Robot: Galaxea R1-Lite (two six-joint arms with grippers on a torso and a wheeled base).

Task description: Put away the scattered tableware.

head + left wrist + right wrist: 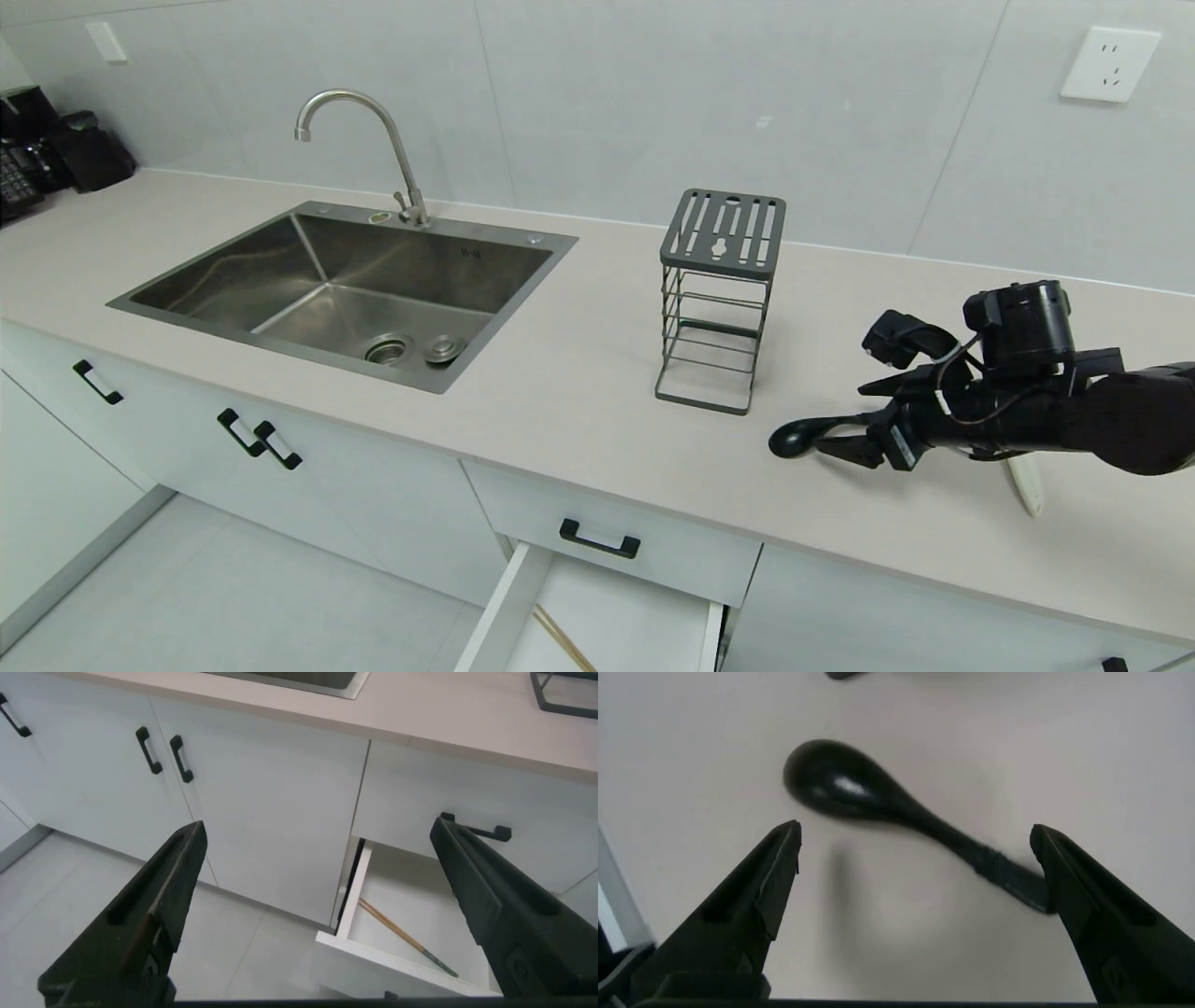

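My right gripper (pixel 915 840) is released, jaws wide apart, with the black spoon (pixel 845 789) flat on the counter (pixel 906 938) between them, bowl past my tips, handle end close by one finger. My left gripper (pixel 318 835) is also wide open and grasps nothing. The pulled-out drawer (pixel 425 882) holding chopsticks (pixel 402 936) sits below it.

I am working in a kitchen: a steel sink (pixel 233 271) with a curved faucet (pixel 403 173) is set into a pale countertop (pixel 579 373) at the left of the head view, against a tiled wall (pixel 653 93) with a socket (pixel 1111 63) at upper right. Below the counter run white cabinets (pixel 373 495) with black handles, and a drawer (pixel 616 616) stands open at bottom centre.
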